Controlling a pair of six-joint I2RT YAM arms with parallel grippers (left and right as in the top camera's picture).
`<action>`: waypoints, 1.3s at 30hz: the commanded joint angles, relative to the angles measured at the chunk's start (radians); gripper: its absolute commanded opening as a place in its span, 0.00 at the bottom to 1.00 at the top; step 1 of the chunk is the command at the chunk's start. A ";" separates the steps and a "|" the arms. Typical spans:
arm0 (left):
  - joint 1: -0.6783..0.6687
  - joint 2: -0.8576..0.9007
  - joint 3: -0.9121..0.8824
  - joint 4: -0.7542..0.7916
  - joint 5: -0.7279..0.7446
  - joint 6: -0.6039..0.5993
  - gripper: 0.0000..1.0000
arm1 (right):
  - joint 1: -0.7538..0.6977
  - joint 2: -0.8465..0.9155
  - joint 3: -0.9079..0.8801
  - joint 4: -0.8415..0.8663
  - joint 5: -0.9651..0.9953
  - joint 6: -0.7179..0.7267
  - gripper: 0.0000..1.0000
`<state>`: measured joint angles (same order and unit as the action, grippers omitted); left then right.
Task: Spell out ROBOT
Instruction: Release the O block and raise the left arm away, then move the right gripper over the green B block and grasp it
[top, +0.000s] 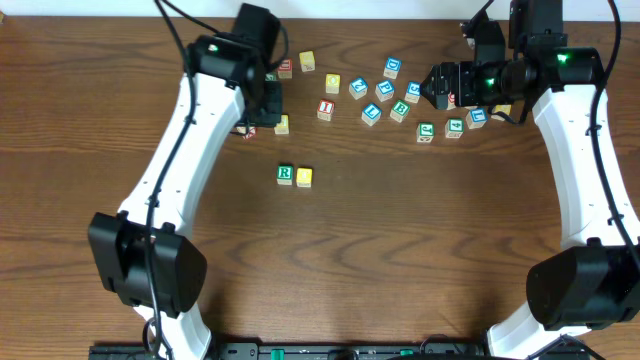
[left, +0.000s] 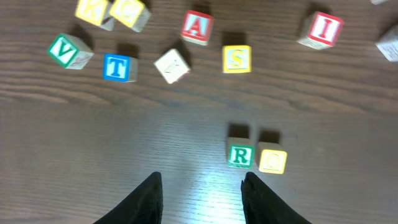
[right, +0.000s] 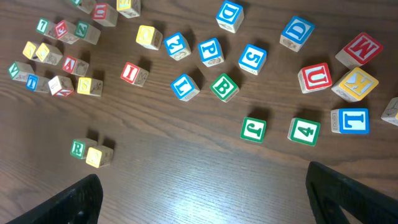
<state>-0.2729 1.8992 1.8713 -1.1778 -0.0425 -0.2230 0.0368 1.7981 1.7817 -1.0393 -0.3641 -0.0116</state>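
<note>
left claw (left: 202, 200): fingers a narrow gap apart with nothing between them, hanging over bare table (left: 93, 143) just short of the started word.
right claw (right: 214, 199): spread wide and empty, above the loose scatter on its own side.
R cube (left: 240, 155): green-framed, letter up, in the open just ahead of the left claw.
yellow-faced cube (left: 272, 160): set against the R cube, touching or nearly so; it stands as the first O.
B cube (right: 224, 87): green-framed, in the scatter ahead of the right claw, with a blue-framed cube (right: 185, 86) just beside it and a P cube (right: 210, 51) near.
T cube (left: 117, 66): blue-framed, in the cluster beyond the left claw, between a V cube (left: 63, 51) and a pale tilted cube (left: 171, 65), near both but apart.
second yellow cube (right: 148, 36): probably the other O; its letter is too small to tell.
handling: judged light, hard and unyielding wood. The flat faces should give a firm pinch, though painted sides may be a little slick.
where to hold: two opposite side faces, taken from above with the letter left showing. For the B cube, pick the pair of faces clear of its blue neighbour.
risk: a finger could nudge a neighbour, or a corner grip could twist the cube.
</note>
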 joint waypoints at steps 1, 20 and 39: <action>0.061 -0.013 -0.002 -0.003 0.009 -0.019 0.41 | -0.004 0.005 0.022 -0.002 -0.008 -0.005 0.99; 0.283 -0.173 -0.001 -0.042 0.033 -0.022 0.41 | -0.003 0.005 0.022 0.021 -0.032 0.011 0.99; 0.357 -0.177 -0.001 -0.046 0.034 -0.022 0.42 | 0.148 0.103 0.149 0.060 0.296 0.386 0.85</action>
<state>0.0826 1.7313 1.8713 -1.2228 -0.0059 -0.2359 0.1482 1.8355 1.8267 -0.9482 -0.1875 0.2810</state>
